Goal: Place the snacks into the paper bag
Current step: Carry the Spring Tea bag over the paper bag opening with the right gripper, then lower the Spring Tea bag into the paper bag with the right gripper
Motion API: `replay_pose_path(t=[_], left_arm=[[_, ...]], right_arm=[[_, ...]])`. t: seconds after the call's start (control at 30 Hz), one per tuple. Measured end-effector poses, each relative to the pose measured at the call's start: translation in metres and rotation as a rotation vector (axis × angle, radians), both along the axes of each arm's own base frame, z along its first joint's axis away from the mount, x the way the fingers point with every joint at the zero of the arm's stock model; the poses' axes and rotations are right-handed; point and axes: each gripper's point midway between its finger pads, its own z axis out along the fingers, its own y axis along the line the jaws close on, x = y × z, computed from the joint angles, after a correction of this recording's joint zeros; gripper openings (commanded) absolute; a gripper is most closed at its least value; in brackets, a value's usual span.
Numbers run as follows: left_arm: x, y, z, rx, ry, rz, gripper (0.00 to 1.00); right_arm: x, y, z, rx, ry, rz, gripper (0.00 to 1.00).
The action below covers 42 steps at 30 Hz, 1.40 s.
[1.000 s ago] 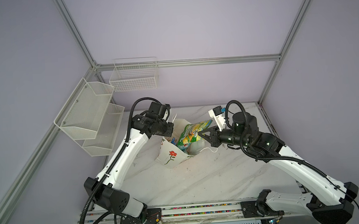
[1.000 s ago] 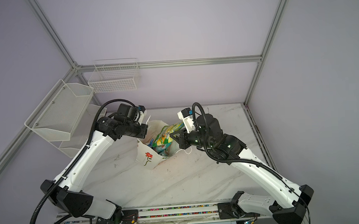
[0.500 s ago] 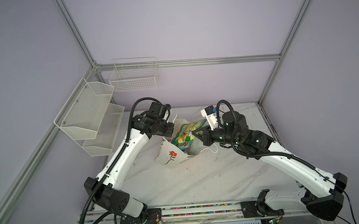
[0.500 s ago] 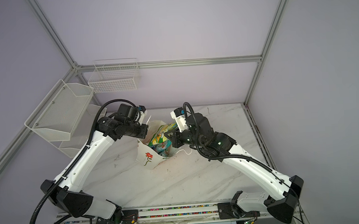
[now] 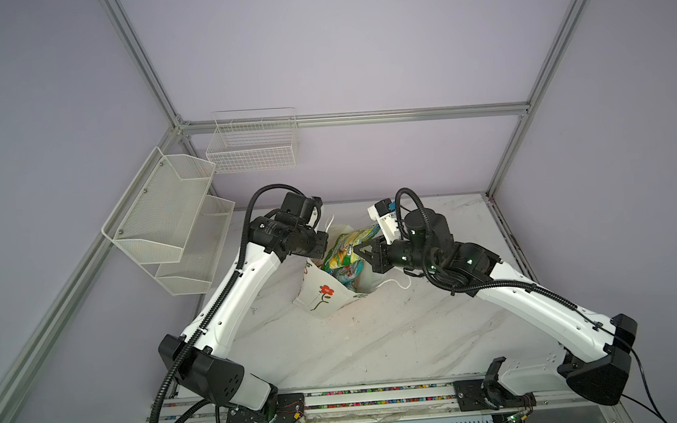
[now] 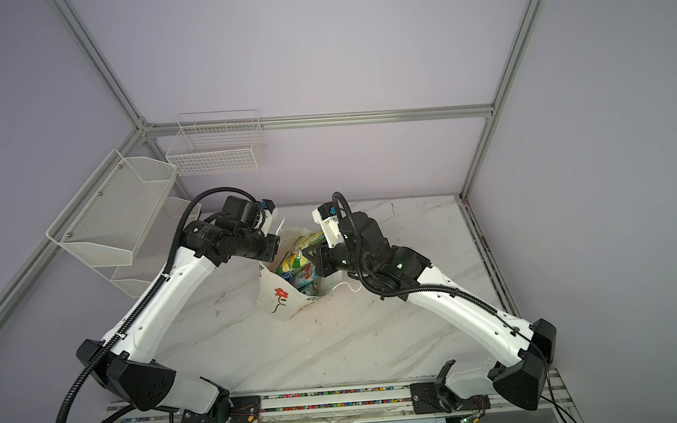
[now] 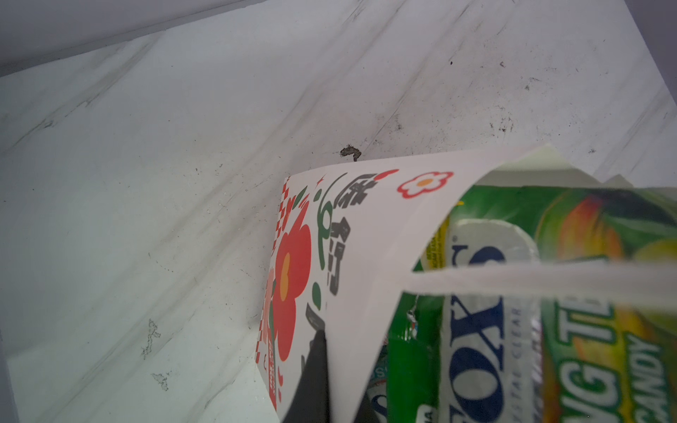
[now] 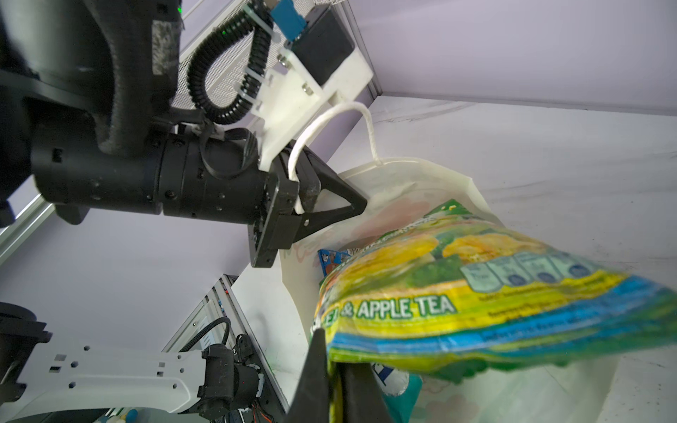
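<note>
So the right gripper [image 5: 358, 250] is clamped tight on the glossy green-yellow FOX'S candy packet [image 5: 345, 249]. It's mid-frame and half sticking out, with its long axis slanting from upper right down-left into the mouth of the white paper gift bag with the red flower [image 5: 321, 300]. Meanwhile the left gripper [image 8: 361, 209] is pinched shut on the bag's rim, holding it open.

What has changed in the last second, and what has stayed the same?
The right gripper, jaws shut on the glossy green-yellow FOX'S candy packet, moved left, pushing it deeper into the white flowered paper bag. The left gripper stayed clamped on the bag's rim; the bag stayed put.
</note>
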Motion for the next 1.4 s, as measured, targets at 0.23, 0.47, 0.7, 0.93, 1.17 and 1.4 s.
replay_pose_path(t=[0.23,0.47,0.7,0.93,1.17,1.4], left_arm=[[-0.001,0.000,0.001,-0.001,-0.002,0.000,0.00],[-0.008,0.004,0.016,-0.020,-0.041,0.000,0.00],[-0.009,0.004,0.018,-0.022,-0.044,-0.001,0.00],[-0.009,0.004,0.017,-0.022,-0.044,-0.002,0.00],[-0.011,0.004,0.010,-0.014,-0.026,-0.002,0.00],[-0.011,0.004,0.007,-0.014,-0.019,-0.003,0.00]], right_arm=[[0.000,0.011,-0.005,-0.016,0.003,0.006,0.00],[0.005,0.025,-0.014,-0.041,0.010,0.008,0.00],[0.006,0.032,-0.026,-0.066,0.020,0.008,0.00],[0.005,0.039,-0.023,-0.062,0.013,0.016,0.00],[0.003,0.044,-0.028,-0.073,0.016,0.020,0.00],[0.003,0.045,-0.030,-0.080,0.016,0.017,0.00]])
